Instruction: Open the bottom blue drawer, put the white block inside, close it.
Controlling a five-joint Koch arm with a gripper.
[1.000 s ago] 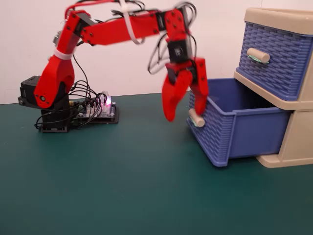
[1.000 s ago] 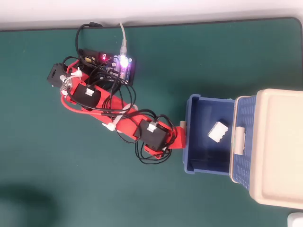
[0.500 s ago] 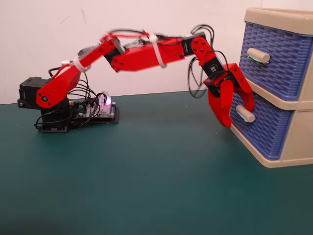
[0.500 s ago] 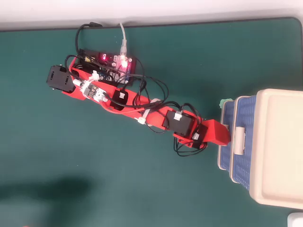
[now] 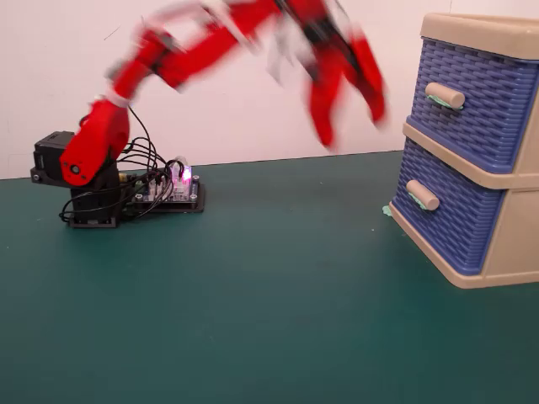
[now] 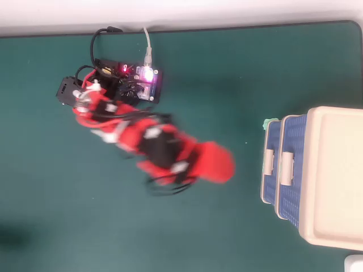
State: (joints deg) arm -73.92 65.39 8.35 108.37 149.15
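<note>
A red robot arm [image 5: 202, 42] stands on a dark green counter [image 5: 253, 320], smeared by motion blur in both views. In the fixed view it arches high from its black base [image 5: 80, 198] at the left, and its hand [image 5: 349, 122] hangs in the air well above the counter, apart from the drawer unit at the right. Two blurred red fingers [image 5: 322, 105] point downward with a clear gap between them, so the hand looks released and grasps nothing. In the overhead view the hand [image 6: 218, 165] is a red blur to the left of the drawers, not touching them.

The drawer unit has a beige frame [image 5: 514, 244] holding two blue basket-weave drawers. The bottom blue drawer [image 5: 450, 219] is pushed in, its front roughly level with the frame, and its beige cylindrical handle [image 5: 422, 194] sticks out toward the arm. The upper drawer [image 5: 472, 101] is also shut. From above, both drawer fronts show as narrow blue strips at the left edge of the beige top [image 6: 334, 175].

The white block is not visible in either view.

A circuit board [image 5: 173, 189] with a glowing pink light sits beside the arm's base, with black cables looping around it.
</note>
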